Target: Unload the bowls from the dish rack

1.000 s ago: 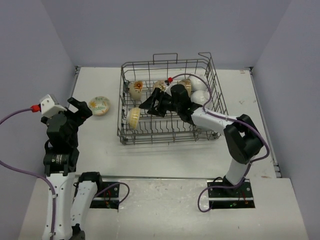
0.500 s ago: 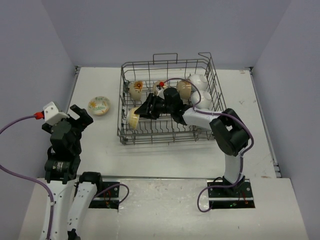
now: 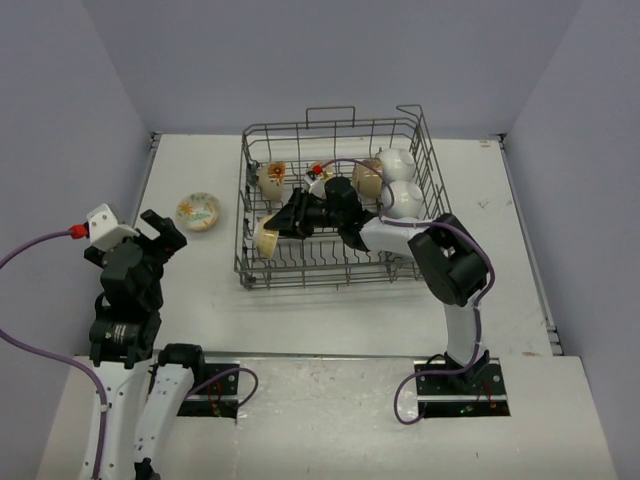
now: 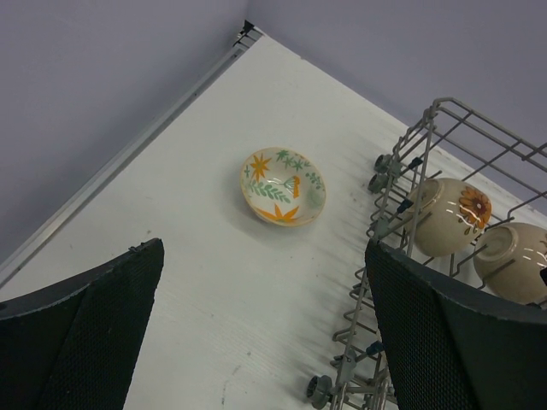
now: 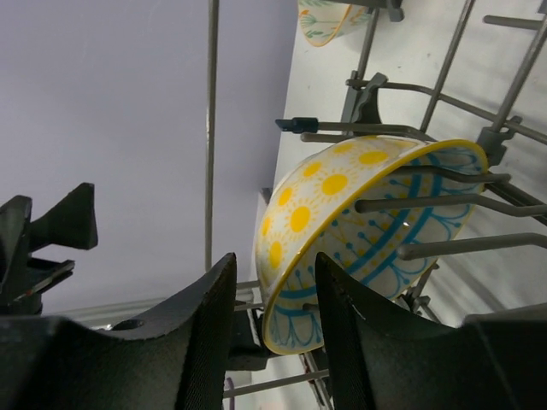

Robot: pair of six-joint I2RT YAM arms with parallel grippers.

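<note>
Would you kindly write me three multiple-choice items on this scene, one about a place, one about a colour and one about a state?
1. Where does the leaf-patterned bowl lie relative to the dish rack?
A. inside it
B. on the table, to its left
C. on top of its handle

2. What is on the outside of the bowl whose rim sits between the fingers of the right tool?
A. plain white
B. red stripes
C. yellow suns on white

3. How is the left tool?
A. open and empty
B. shut on a bowl
C. shut on a rack wire

Answers:
1 B, since the left wrist view shows it on the bare tabletop outside the wires.
2 C, since the right wrist view shows that pattern close up.
3 A, since its fingers stand wide apart with only the tabletop between them.
</note>
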